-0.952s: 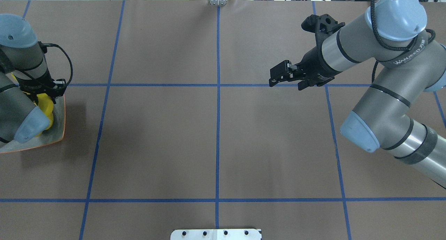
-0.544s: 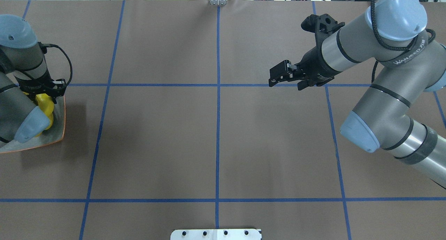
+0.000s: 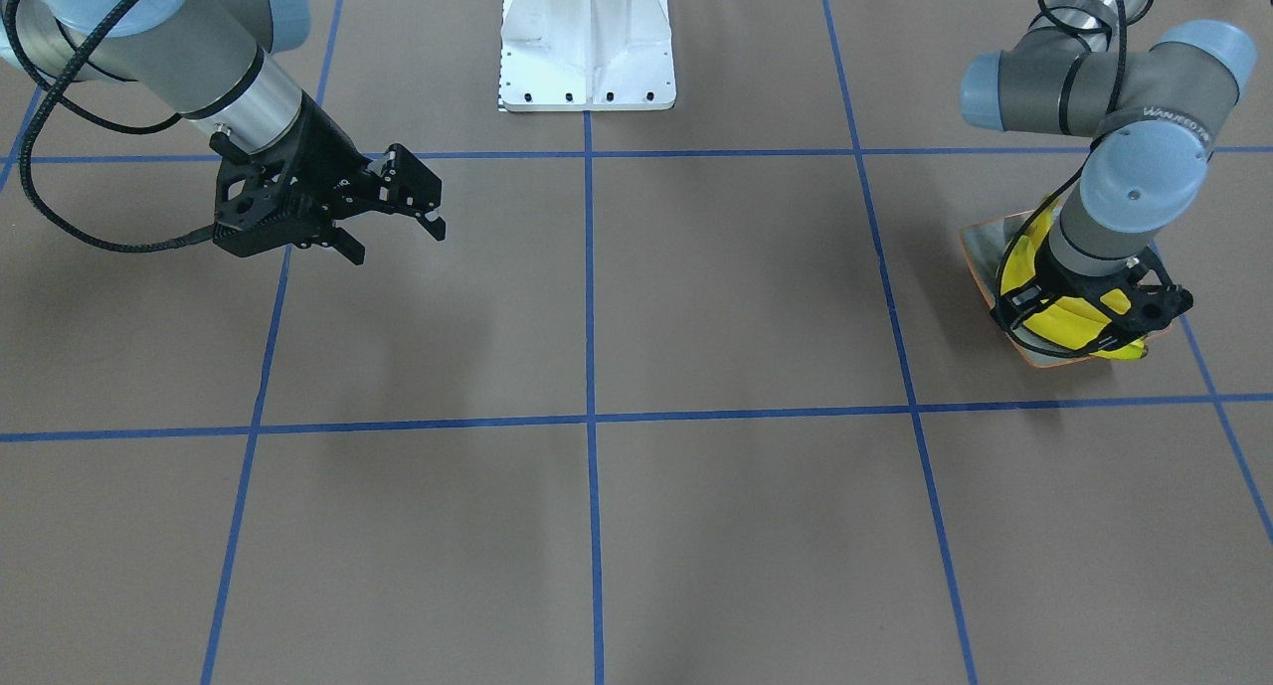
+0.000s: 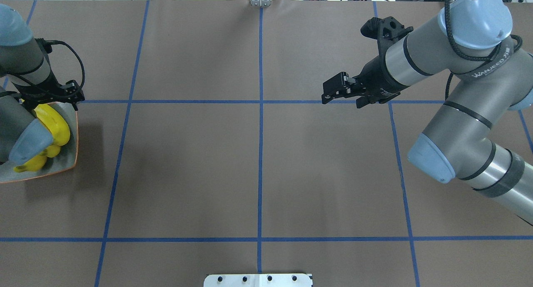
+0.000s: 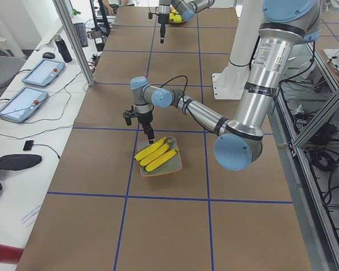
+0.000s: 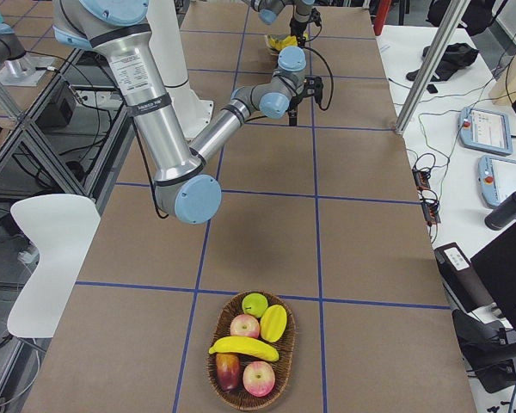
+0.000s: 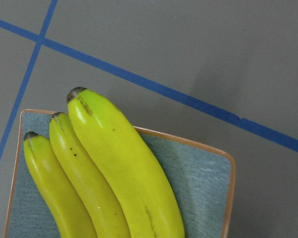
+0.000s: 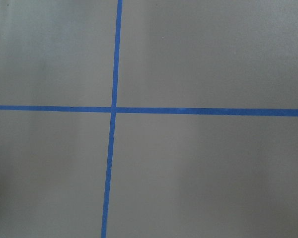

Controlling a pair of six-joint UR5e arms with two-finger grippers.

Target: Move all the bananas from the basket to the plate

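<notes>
Three yellow bananas (image 7: pixel 119 163) lie side by side on the grey-green plate (image 7: pixel 203 183) with the orange rim, at the table's left end (image 4: pixel 71 131). They also show in the exterior left view (image 5: pixel 155 153). My left gripper (image 5: pixel 151 137) hangs just above the bananas' far ends; its wrist hides the fingers from above, but it is open. A fourth banana (image 6: pixel 243 347) lies in the wicker basket (image 6: pixel 288 361) toward the table's right end. My right gripper (image 3: pixel 398 245) is open and empty, in the air over the right half.
The basket also holds several apples (image 6: pixel 259 377), a green fruit (image 6: pixel 254 304) and a yellow-orange fruit (image 6: pixel 273 323). The robot's white base plate (image 3: pixel 587 79) stands at the middle of my side. Blue tape lines (image 4: pixel 260 153) divide the brown table.
My left wrist has risen a little over the plate, uncovering more of the bananas. The right arm has not moved.
</notes>
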